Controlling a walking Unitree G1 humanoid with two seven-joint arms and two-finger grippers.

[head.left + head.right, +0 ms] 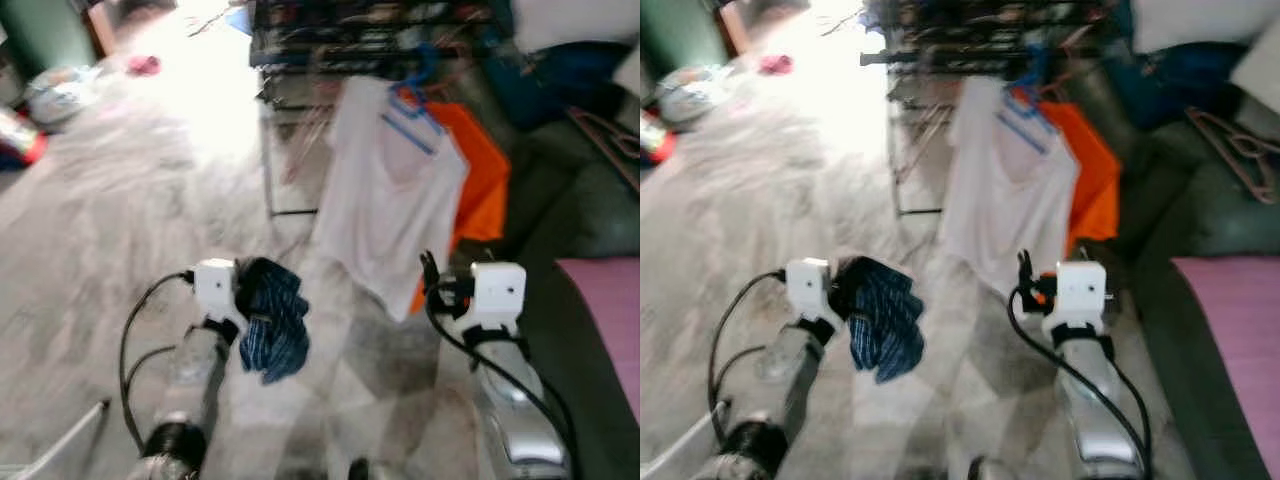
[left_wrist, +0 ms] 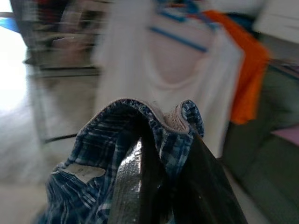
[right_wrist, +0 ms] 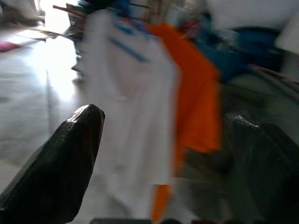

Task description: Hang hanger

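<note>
Left gripper clamps blue plaid cloth. Right gripper spread apart, holding nothing. Blue hanger carrying white shirt hangs on rack ahead, well apart.

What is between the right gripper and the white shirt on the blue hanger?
Nothing: in the right wrist view the open right gripper faces the white shirt on the blue hanger across a free gap, with bare floor below.
</note>
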